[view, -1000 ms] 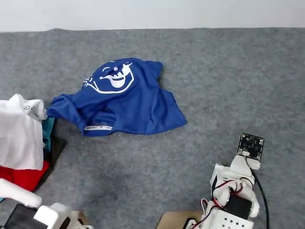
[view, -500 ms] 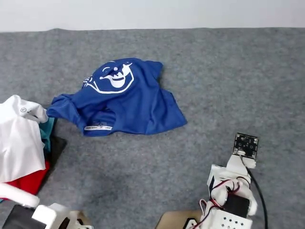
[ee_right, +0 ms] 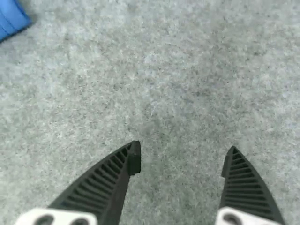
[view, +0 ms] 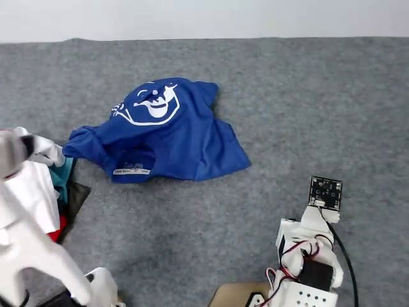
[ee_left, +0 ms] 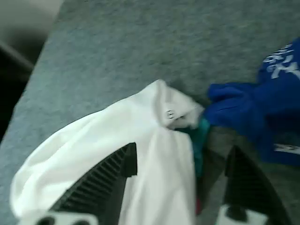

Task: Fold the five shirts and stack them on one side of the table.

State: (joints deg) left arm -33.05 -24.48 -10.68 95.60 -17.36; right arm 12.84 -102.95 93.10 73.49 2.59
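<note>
A crumpled blue shirt (view: 160, 131) with a white print lies left of the mat's middle. At the left edge, a white shirt (view: 35, 185) tops a stack, with teal (view: 64, 176), dark (view: 77, 195) and red (view: 57, 233) cloth showing under it. My left arm (view: 25, 243) reaches over this stack. In its wrist view my left gripper (ee_left: 180, 159) hangs open above the white shirt (ee_left: 103, 140), near the blue shirt's sleeve (ee_left: 248, 112). My right gripper (ee_right: 183, 159) is open over bare grey mat, with a corner of the blue shirt (ee_right: 11, 18) far off.
Grey felt mat (view: 307, 109) covers the table, with bare room to the right and behind the blue shirt. The right arm (view: 310, 256) stands at the front right. A pale wall edge runs along the back.
My left arm has swung across over the stack at the left, and the white shirt has shifted under it. The right arm has crept slightly forward.
</note>
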